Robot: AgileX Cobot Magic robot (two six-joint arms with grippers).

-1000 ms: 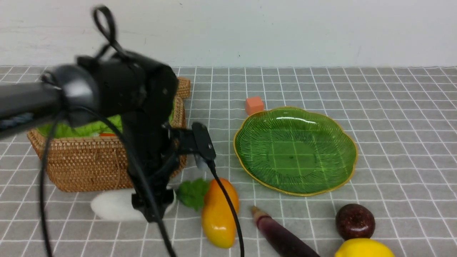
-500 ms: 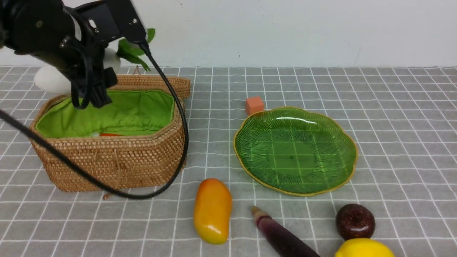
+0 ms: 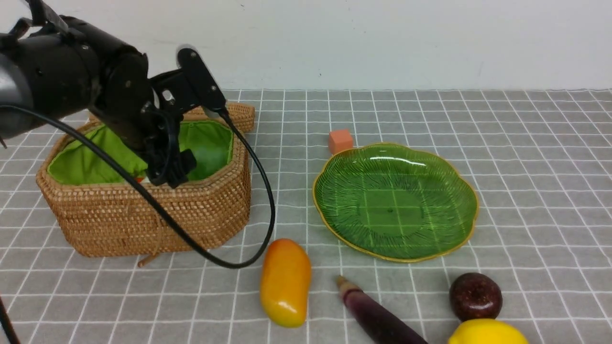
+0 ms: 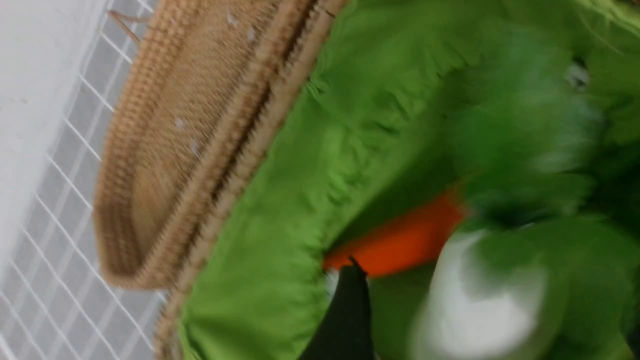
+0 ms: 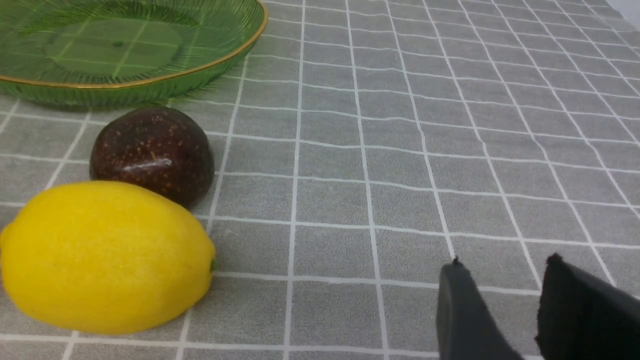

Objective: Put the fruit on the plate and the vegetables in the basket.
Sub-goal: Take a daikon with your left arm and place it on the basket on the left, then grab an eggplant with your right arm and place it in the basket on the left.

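Observation:
My left gripper point(image 3: 167, 173) reaches down inside the basket point(image 3: 143, 220). In the blurred left wrist view its jaws point(image 4: 492, 300) stand wide apart, open. The white radish point(image 4: 475, 310) with green leaves lies between them, apart from the finger point(image 4: 350, 310), next to the red-orange piece point(image 4: 400, 245) on the green lining. The mango point(image 3: 285, 282), the eggplant point(image 3: 377, 315), the maroon fruit point(image 3: 475, 296) and the lemon point(image 3: 487, 333) lie on the cloth in front of the plate point(image 3: 397, 200), which holds nothing. My right gripper point(image 5: 502, 260) is slightly open and empty, low over the cloth beside the lemon point(image 5: 105, 255) and the maroon fruit point(image 5: 152, 152).
The basket lid point(image 3: 241, 114) leans behind the basket. A small orange cube point(image 3: 340, 141) sits just behind the plate's left rim. The left arm's cable hangs down in front of the basket near the mango. Grey checked cloth covers the table up to a white wall.
The left gripper lifted the radish from in front of the basket, carried it up over the basket, then lowered it inside. The mango shifted slightly as the radish left.

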